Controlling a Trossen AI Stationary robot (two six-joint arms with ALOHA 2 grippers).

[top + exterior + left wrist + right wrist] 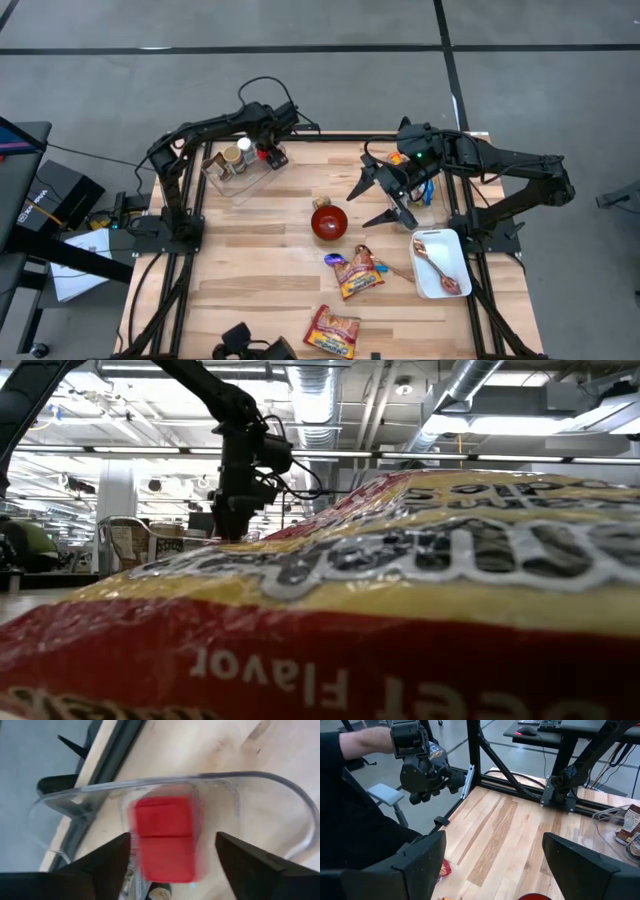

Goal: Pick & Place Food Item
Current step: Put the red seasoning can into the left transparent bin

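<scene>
A clear plastic bin [240,168] stands at the table's far left and holds several small jars. A red-topped item [165,837] sits inside the bin [280,795]. My left gripper [270,155] is over the bin's right end and is open. Its fingers [107,860] stand on either side of the red item, and no touch shows. My right gripper [385,197] is wide open and empty, raised just right of a red bowl [328,222]. In its wrist view the right gripper [492,870] looks across the bare planks toward the left arm [422,767].
A white tray [452,252] holding a spoon stands at the right. Two snack packets [356,272] [332,330] lie toward the near edge, and the nearer one [400,590] fills the low view. Small items sit behind the right gripper [420,185]. The left half of the table shows bare planks.
</scene>
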